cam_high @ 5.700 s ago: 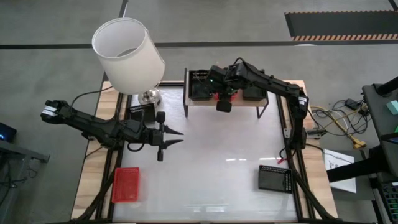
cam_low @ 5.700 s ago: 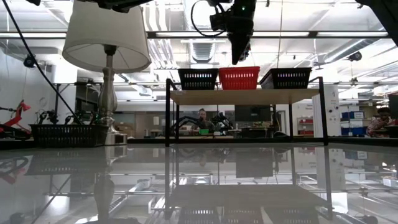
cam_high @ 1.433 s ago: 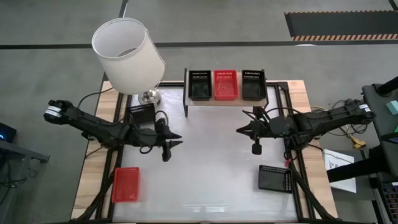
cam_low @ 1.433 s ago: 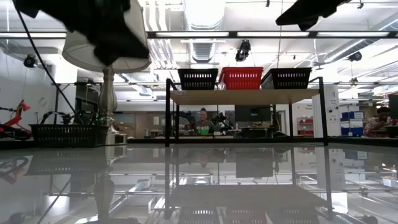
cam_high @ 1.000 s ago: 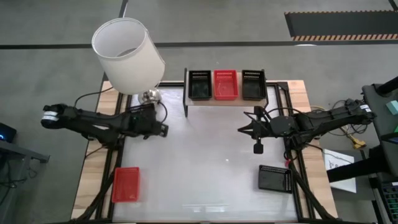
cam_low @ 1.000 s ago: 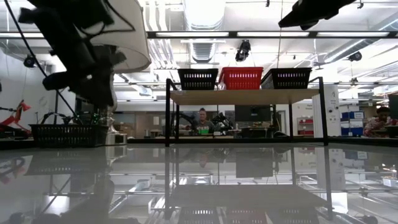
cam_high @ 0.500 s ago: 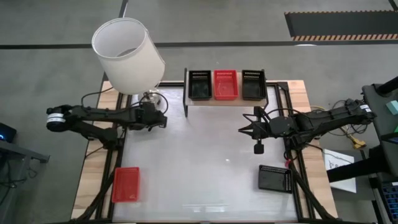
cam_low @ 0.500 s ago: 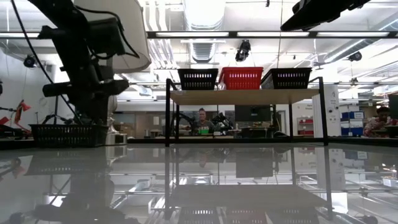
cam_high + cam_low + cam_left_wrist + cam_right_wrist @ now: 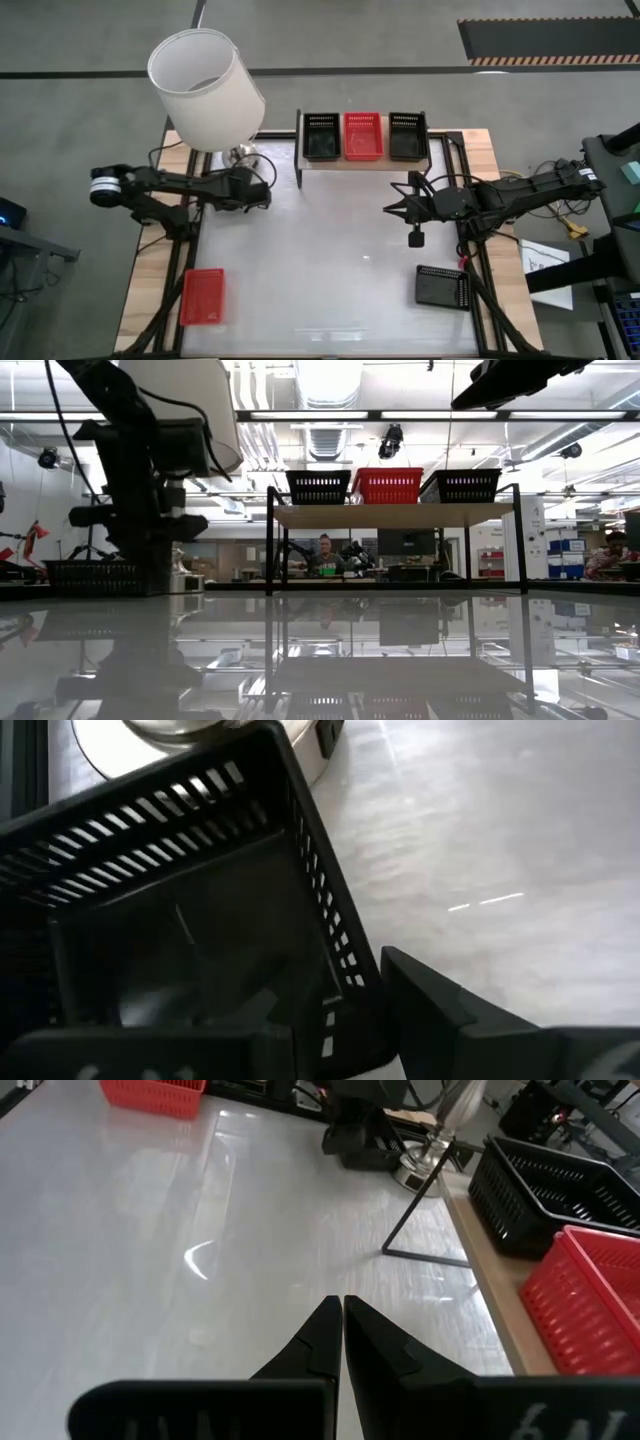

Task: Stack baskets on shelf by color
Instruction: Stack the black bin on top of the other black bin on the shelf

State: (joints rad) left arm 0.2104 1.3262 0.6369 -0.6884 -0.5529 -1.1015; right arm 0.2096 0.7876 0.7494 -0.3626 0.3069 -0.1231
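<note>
- Black plastic fills the left wrist view: the left claw [image 9: 330, 1020] straddles one wall of a black basket [image 9: 190, 920] beside the lamp base [image 9: 240, 155], one finger inside, one outside, not yet pinching that wall.
- Red basket [image 9: 203, 296] and another black one [image 9: 443, 287] lie loose on the worktop [image 9: 340, 260], well apart.
- Right claw [image 9: 335, 1335] hovers mid-worktop, fingers pressed together, holding nothing.
- Farther off, the shelf [image 9: 362, 160] carries black, red, black in a row.
- Risks: a one-wall pinch may let the basket swing or slip on lifting; the lamp sits just beside it and could be knocked; a tilted basket may not nest into its black mate.
</note>
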